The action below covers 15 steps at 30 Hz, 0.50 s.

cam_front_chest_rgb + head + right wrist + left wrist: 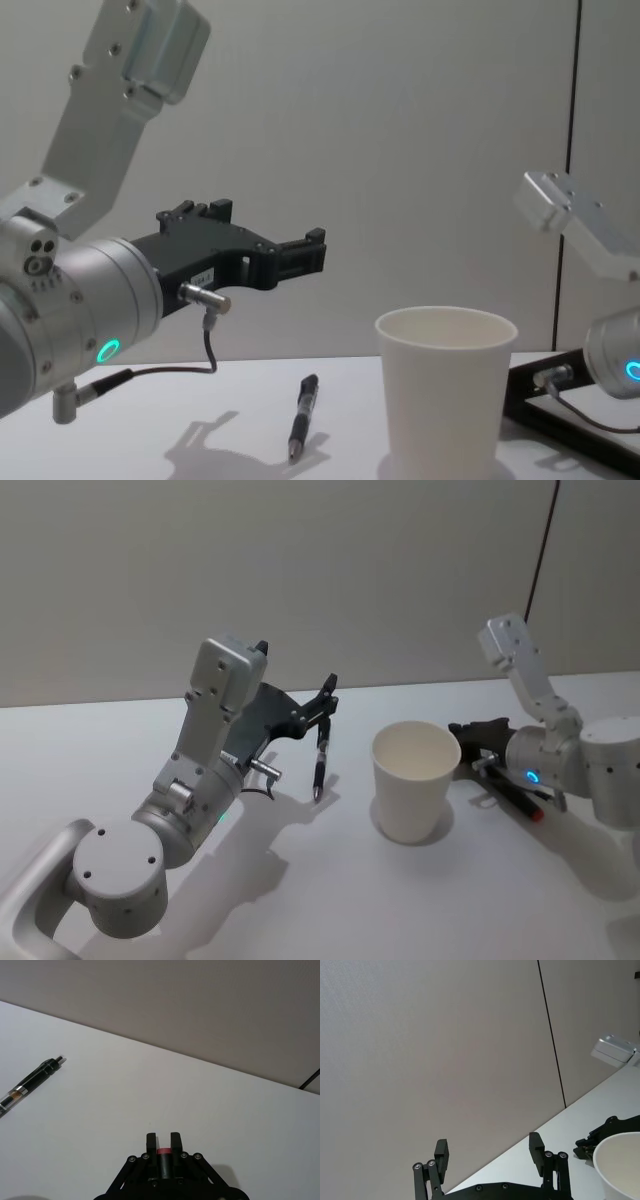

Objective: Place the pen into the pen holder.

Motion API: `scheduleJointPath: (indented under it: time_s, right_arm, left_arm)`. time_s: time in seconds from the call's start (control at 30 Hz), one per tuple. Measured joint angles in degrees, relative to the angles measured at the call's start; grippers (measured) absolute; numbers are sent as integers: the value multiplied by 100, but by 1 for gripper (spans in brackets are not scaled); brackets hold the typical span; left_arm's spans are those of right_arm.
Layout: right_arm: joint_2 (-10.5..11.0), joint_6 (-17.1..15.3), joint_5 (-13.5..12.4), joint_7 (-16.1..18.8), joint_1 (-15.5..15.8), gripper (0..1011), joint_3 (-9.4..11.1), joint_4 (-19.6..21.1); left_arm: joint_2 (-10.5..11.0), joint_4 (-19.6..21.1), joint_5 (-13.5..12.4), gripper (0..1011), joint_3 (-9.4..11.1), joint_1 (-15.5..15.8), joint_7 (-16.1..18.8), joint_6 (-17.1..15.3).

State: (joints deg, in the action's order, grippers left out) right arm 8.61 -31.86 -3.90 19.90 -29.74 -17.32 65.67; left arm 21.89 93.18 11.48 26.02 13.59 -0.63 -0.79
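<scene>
Bright, even indoor light from overhead. Soft-edged shadows on the white table: beside the left arm and round the cup base. The table is very bright in the right wrist view. No hard glare. Cyan LEDs glow. The wall is flatly lit.

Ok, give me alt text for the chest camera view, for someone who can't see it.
The left gripper hangs open above a black pen that lies on the white table, just left of the upright white paper cup. The right arm sits low at the right edge, beyond the cup.
</scene>
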Motion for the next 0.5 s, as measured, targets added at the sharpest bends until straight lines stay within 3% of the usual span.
scheduleJointPath:
  time_s: [0.5]
  right_arm:
    - [-145, 743, -12, -50, -308, 157, -9, -298]
  left_arm:
    - [0, 0, 0, 1001, 0, 0, 0, 0]
